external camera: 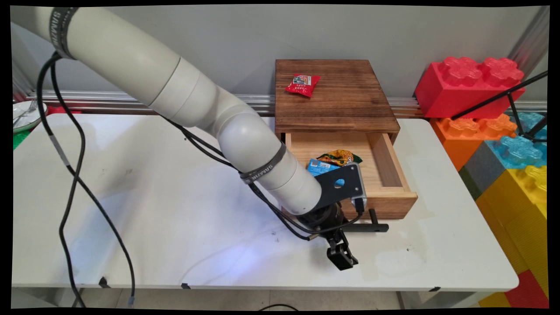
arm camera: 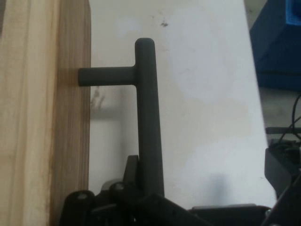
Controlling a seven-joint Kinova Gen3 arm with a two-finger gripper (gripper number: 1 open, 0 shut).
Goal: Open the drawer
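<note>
**Gripper at the handle of the open drawer**

The white arm [external camera: 183, 105] reaches down from the upper left across the white table [external camera: 175, 210], and its black gripper [external camera: 340, 256] hangs low over the tabletop just in front of the wooden drawer box [external camera: 334, 94]. The drawer [external camera: 385, 175] is pulled out toward the table's near side. Its black bar handle [external camera: 369, 226] stands off the drawer front [arm camera: 42, 113] on a short post, and the gripper's body sits right against the handle's left part. In the hand view the handle runs upright through the middle, with the gripper's linkage beside its lower end and the pale wood of the drawer front filling the left side. Whether the jaws are open or closed on the bar cannot be told from either view.

Inside the drawer lie a blue packet [external camera: 321, 166] and an orange-green snack bag [external camera: 340, 156], touching each other near the drawer's left side and partly hidden by the black camera bracket [external camera: 341, 183] on the wrist. A red snack packet [external camera: 302, 84] lies on top of the dark wooden box, toward its back left.

Black cables [external camera: 72, 183] hang from the arm down over the table's left part. Large toy blocks [external camera: 498, 131] in red, orange, blue and yellow are stacked to the right of the table. A white dish [external camera: 26, 114] with a utensil in it shows at the far left edge
</note>
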